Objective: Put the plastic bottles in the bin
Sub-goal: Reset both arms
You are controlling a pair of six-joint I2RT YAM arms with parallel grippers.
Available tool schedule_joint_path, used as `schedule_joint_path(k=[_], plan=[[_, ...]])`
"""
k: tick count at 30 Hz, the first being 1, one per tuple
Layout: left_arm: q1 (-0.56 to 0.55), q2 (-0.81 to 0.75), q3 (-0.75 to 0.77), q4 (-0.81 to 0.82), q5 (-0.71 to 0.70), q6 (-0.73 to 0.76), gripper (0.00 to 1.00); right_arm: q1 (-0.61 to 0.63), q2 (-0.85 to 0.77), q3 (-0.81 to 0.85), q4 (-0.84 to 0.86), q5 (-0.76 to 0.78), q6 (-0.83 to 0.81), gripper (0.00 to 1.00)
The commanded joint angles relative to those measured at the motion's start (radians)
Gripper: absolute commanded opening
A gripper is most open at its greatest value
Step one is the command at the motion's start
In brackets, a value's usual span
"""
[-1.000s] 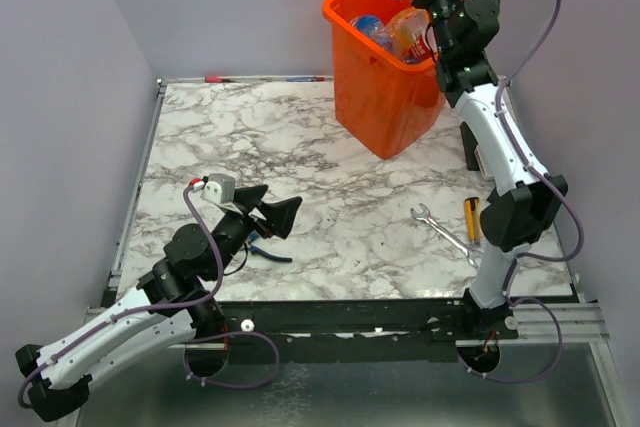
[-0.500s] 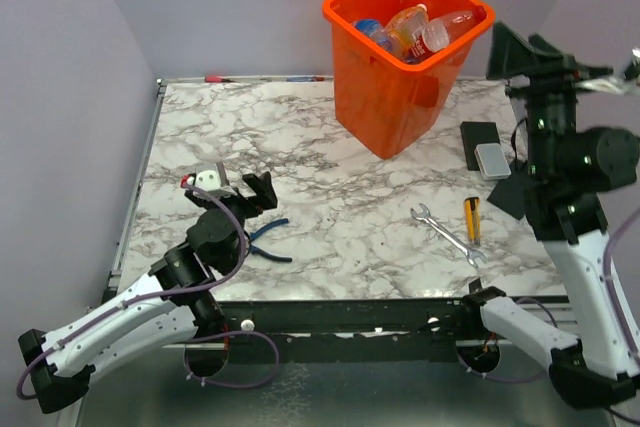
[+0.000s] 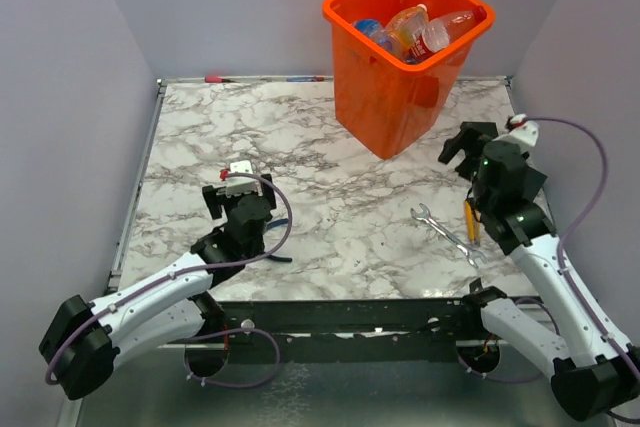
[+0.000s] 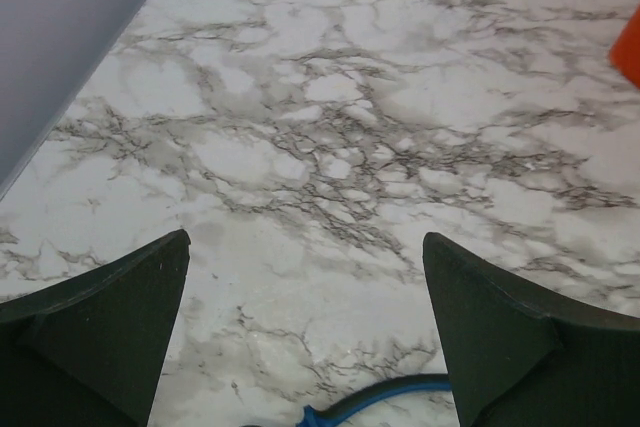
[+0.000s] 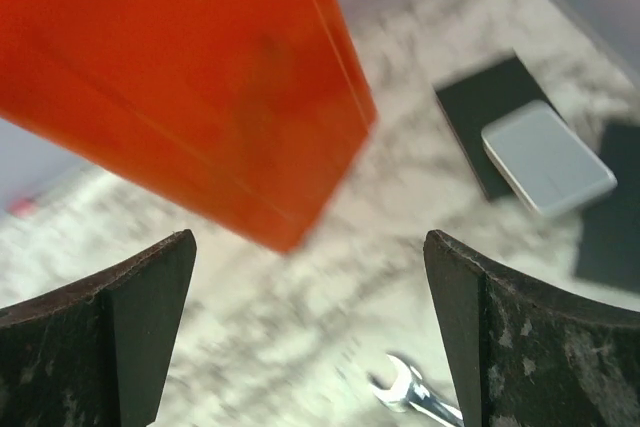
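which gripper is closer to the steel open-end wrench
Right. The right gripper is just beyond the steel wrench, toward the orange bin; the left gripper is far to its left, above the blue-handled pliers.

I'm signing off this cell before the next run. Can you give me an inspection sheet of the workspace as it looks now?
Surface: marble-pattern table, no loose bottles seen.
Job's things: plastic bottles piled in the upright orange bin, up to its rim.
Clutter: wrench and yellow tool at near right; blue pliers handle beside the left gripper; grey box on black pad.
Grippers: left gripper and right gripper open, empty.
Cables: purple cables looped loosely, one per side.
Surroundings: plain grey walls.
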Motion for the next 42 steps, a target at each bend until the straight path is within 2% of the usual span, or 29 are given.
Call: schedule_joint_path(k=[1, 4, 7, 11, 13, 18, 20, 22, 25, 29, 31, 35, 38, 40, 41, 42], plan=[[0.163, 0.066, -0.03, 0.117, 0.134, 0.003, 0.99, 0.004, -0.037, -0.156, -0.045, 0.099, 0.0, 1.0], [0.284, 0.09, -0.085, 0.258, 0.209, 0.048, 0.99, 0.003, -0.063, -0.269, 0.023, 0.268, 0.117, 1.0], [0.361, 0.155, -0.119, 0.389, 0.234, 0.102, 0.99, 0.002, -0.07, -0.395, 0.252, 0.321, -0.022, 1.0], [0.456, 0.279, -0.141, 0.516, 0.299, 0.123, 0.99, -0.001, -0.002, -0.51, 0.495, 0.279, -0.256, 1.0], [0.487, 0.337, -0.153, 0.585, 0.346, 0.142, 0.99, -0.003, 0.044, -0.594, 0.673, 0.276, -0.328, 1.0], [0.547, 0.465, -0.198, 0.823, 0.482, 0.18, 0.99, -0.045, 0.211, -0.7, 1.059, 0.171, -0.418, 1.0], [0.574, 0.531, -0.207, 0.91, 0.577, 0.25, 0.99, -0.09, 0.295, -0.718, 1.155, 0.086, -0.439, 1.0], [0.592, 0.6, -0.205, 0.986, 0.633, 0.304, 0.99, -0.127, 0.369, -0.736, 1.252, 0.084, -0.403, 1.0], [0.599, 0.655, -0.195, 1.055, 0.667, 0.354, 0.99, -0.159, 0.418, -0.727, 1.311, 0.068, -0.37, 1.0], [0.657, 0.741, -0.215, 1.172, 0.684, 0.3, 0.99, -0.188, 0.501, -0.685, 1.359, 0.053, -0.391, 1.0], [0.679, 0.802, -0.22, 1.252, 0.711, 0.295, 0.99, -0.212, 0.536, -0.69, 1.421, -0.041, -0.425, 1.0], [0.698, 0.799, -0.207, 1.214, 0.749, 0.284, 0.99, -0.221, 0.633, -0.687, 1.521, -0.067, -0.452, 1.0], [0.71, 0.799, -0.196, 1.192, 0.66, 0.226, 0.99, -0.221, 0.652, -0.67, 1.512, -0.101, -0.46, 1.0], [0.712, 0.8, -0.196, 1.192, 0.66, 0.222, 0.99, -0.246, 0.654, -0.688, 1.521, -0.171, -0.45, 1.0], [0.713, 0.8, -0.196, 1.192, 0.66, 0.222, 0.99, -0.268, 0.713, -0.718, 1.602, -0.209, -0.45, 1.0], [0.712, 0.8, -0.196, 1.192, 0.66, 0.222, 0.99, -0.271, 0.75, -0.751, 1.765, -0.198, -0.471, 1.0]])
